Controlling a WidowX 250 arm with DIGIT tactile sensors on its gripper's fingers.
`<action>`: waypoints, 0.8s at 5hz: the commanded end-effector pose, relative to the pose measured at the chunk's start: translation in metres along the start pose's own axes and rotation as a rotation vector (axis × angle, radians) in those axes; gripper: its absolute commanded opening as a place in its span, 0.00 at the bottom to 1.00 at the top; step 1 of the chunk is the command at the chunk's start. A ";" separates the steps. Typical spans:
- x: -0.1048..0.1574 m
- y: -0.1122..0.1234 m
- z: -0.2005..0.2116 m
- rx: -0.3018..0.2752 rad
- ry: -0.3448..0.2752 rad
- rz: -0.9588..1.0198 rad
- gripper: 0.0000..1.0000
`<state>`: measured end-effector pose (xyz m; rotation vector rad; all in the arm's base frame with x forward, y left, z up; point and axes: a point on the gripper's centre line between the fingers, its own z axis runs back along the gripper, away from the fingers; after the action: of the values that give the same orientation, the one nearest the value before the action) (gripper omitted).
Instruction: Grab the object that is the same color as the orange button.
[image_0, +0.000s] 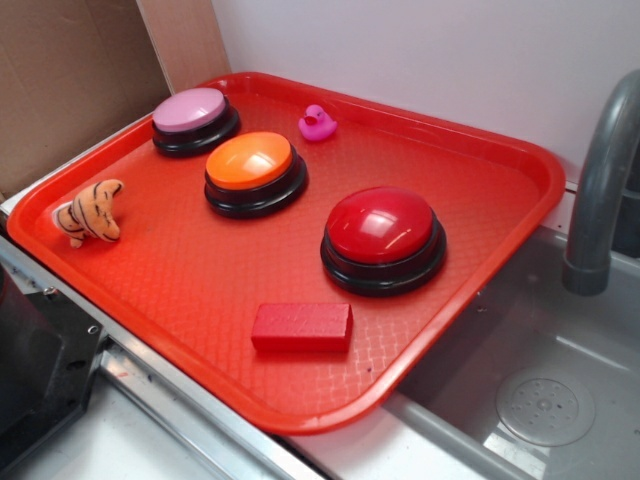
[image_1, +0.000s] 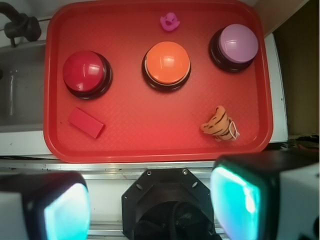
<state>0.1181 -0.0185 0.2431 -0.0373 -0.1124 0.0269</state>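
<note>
We see a red plastic tray with a textured floor (image_0: 200, 280) filling most of the exterior frame, and on it, at the left edge of that frame, the small plush tiger toy, orange with black stripes and a cream face (image_0: 90, 212), lying well apart from everything else. In the wrist view the same tiger (image_1: 218, 125) sits in the lower right part of the tray, near the rim. The round push button with a glossy orange dome on a black base (image_0: 256, 173) stands near the upper middle of the exterior frame; in the wrist view it (image_1: 166, 65) is at centre top. Up and left of it in the exterior view is a pink-topped round button (image_0: 195, 120), and lower right a larger red-domed button (image_0: 383, 240). A small pink rubber duck (image_0: 317, 123) rests near the tray's far rim, and a red rectangular block (image_0: 301, 327) lies flat toward the bottom middle. The gripper (image_1: 150, 205) shows at the bottom of the wrist frame, its two fingers (image_1: 235, 195) spread wide, holding nothing, off the tray's near edge. A grey curved faucet (image_0: 603, 190) rises at the right edge over a grey sink.
</note>
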 end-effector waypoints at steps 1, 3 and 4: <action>0.000 0.000 0.000 0.000 0.000 0.000 1.00; 0.009 0.018 -0.073 0.046 0.115 -0.374 1.00; -0.002 0.042 -0.100 0.086 0.141 -0.537 1.00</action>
<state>0.1220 0.0182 0.1373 0.0659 0.0464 -0.5112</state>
